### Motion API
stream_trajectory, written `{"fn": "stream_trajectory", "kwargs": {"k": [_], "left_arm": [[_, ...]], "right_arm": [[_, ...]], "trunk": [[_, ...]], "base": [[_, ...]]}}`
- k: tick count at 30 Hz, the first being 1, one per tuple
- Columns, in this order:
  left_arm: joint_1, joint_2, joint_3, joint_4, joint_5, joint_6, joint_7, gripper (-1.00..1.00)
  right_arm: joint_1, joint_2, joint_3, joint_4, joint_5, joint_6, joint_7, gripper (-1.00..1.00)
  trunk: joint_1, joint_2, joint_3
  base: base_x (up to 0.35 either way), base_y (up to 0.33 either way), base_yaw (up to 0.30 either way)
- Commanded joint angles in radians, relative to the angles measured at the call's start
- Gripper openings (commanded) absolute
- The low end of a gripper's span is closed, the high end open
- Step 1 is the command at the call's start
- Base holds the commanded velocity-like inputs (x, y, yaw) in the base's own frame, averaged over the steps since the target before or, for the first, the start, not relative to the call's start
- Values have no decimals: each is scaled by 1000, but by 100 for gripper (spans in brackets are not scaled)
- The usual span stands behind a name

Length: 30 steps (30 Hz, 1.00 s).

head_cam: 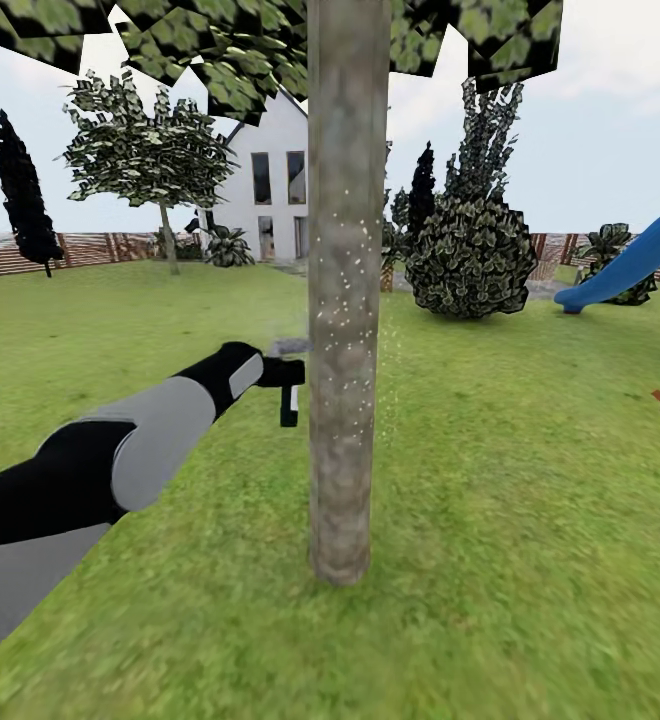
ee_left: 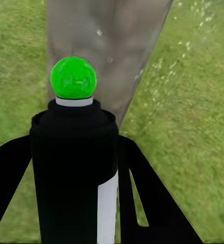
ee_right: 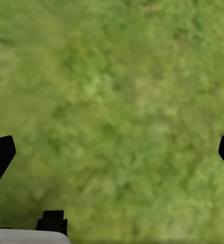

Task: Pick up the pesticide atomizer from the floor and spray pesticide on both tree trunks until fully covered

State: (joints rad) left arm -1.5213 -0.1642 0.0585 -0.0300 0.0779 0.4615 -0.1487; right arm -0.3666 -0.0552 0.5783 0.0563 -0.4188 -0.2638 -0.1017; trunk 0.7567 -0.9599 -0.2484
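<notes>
So I'm parked on the lawn (head_cam: 530, 560), which is just patchy green grass all the way out to a brown slatted fence (head_cam: 90, 250) at the back. In the garden there's a white house (head_cam: 270, 180) with dark windows, under a pale cloudy sky. There's a big rounded shrub (head_cam: 470, 255) right of centre, a dark narrow cypress (head_cam: 25, 200) far left, and a blue slide (head_cam: 630, 262) poking in from the right edge.

Dead ahead is the tree trunk (head_cam: 347, 300), thick, grey-brown and mottled, planted straight in the grass, with its leafy canopy (head_cam: 220, 50) along the top of the head view. White specks are scattered over the trunk's middle and in the air just to its right. A second tree (head_cam: 150, 150) stands well back on the left, near the fence.

My left gripper (head_cam: 288, 385) is up just beside the trunk on its left side, fingers clamped on the pesticide atomizer (ee_left: 74, 173). Through the left wrist cam its green spot (ee_left: 73, 77) faces the trunk.

The right gripper (ee_right: 112, 152) hangs over bare grass, fingers wide apart, nothing between them.
</notes>
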Motion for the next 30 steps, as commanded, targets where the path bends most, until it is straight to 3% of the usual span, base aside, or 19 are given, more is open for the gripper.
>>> {"fn": "stream_trajectory", "kwargs": {"k": [1,7,10,13,17,24,26,28,30], "left_arm": [[26,1,3,-1,0,-27,0,-100],[167,1,3,-1,-1,-117,0,-100],[313,2,3,-1,-1,-252,0,-100],[376,2,3,-1,-1,-330,-1,-100],[405,1,1,-1,-20,-388,-2,-100],[423,0,0,-1,-28,-395,-11,-100],[424,1,0,-1,-29,-395,-119,-100],[424,2,0,-3,-30,-394,-173,-100],[424,4,0,-3,-30,-394,-188,-100]], "right_arm": [[0,0,0,0,0,0,0,100],[0,0,0,0,0,0,0,100],[0,3,1,0,2,1,3,100],[0,12,3,0,3,0,7,100],[0,14,3,-1,3,-1,7,100],[0,19,3,-1,2,-1,7,100],[0,20,3,-1,3,-1,7,100],[0,20,3,-1,2,-1,7,100],[0,20,3,-1,3,-1,7,100]], "trunk": [[0,0,0],[0,0,0],[0,0,0],[0,0,0],[0,0,0],[0,0,0],[0,0,0],[0,0,0],[0,0,0]], "base": [[0,0,0],[0,0,0],[0,0,0],[0,0,0],[0,71,0],[-25,314,0],[79,346,-94],[120,347,-224],[133,347,-269]]}}
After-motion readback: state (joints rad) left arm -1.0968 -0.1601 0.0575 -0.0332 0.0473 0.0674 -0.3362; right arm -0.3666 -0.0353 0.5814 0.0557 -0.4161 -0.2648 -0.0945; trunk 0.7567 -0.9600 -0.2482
